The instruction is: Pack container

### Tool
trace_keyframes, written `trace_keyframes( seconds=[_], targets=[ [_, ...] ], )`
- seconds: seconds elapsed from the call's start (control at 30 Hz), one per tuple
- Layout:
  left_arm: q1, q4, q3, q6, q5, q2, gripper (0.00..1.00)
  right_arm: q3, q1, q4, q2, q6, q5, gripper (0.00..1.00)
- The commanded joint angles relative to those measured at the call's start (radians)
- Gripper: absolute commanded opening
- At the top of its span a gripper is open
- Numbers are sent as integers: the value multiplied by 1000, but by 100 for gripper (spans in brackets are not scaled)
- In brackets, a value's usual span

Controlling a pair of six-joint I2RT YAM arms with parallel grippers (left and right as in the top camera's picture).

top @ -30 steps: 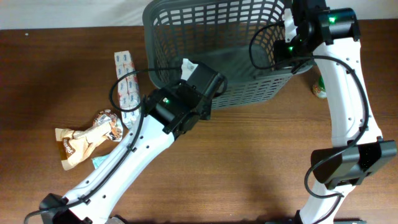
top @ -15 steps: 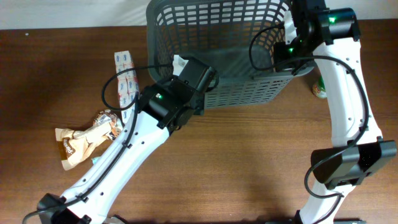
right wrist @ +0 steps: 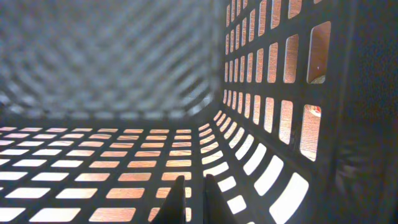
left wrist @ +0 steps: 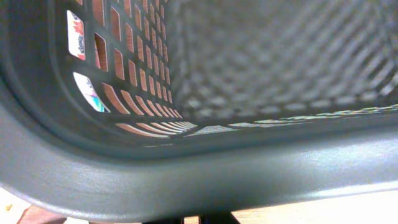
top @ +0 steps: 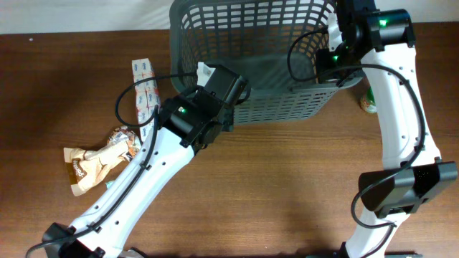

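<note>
Step in hand, as I judge it: steadying the container (top: 287,107), which sits tilted at the far side of the table (top: 287,193). My right pincer (right wrist: 194,198) is pressed together at the right rim, apparently pinching it. My left pincer (top: 214,77) is pressed together at the near-left rim; I cannot tell what it pinches. The next move calls for letting go of the rim or adjusting the hold on it. The near table is open, but the lattice walls crowd the 2 wrists.

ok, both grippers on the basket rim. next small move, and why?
Probably settle the container flat and let go: the left gripper and right gripper are both shut on its rim, so neither can fetch the snack packets lying on the table beside it.
</note>
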State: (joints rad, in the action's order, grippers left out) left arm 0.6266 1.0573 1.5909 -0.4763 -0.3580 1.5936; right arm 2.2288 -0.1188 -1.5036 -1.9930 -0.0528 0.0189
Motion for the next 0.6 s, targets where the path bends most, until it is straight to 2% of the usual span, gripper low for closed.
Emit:
trace_keyframes(
  seconds=[0.0,0.3,0.33,0.4,0.43,0.57],
  targets=[
    [-10,-3,9,-8,-32,1,2,2,-7,-10,-11,-8,17,4],
    [-10,-2,9,-8,-32,1,2,2,-13,-11,-11,-8,16,4],
    [-10,-2,9,-8,-32,1,5,2,-14,-10,-11,-8,16,4],
    [-10,-2,9,-8,-32,1,24,2,-19,-6,-11,-8,16,4],
    [-10,-2,9,-8,-32,1,28,2,-20,-2,-11,-8,16,5],
    [-10,-2,9,-8,-32,1,28,2,-26,11,-11,-8,16,8]
  ],
)
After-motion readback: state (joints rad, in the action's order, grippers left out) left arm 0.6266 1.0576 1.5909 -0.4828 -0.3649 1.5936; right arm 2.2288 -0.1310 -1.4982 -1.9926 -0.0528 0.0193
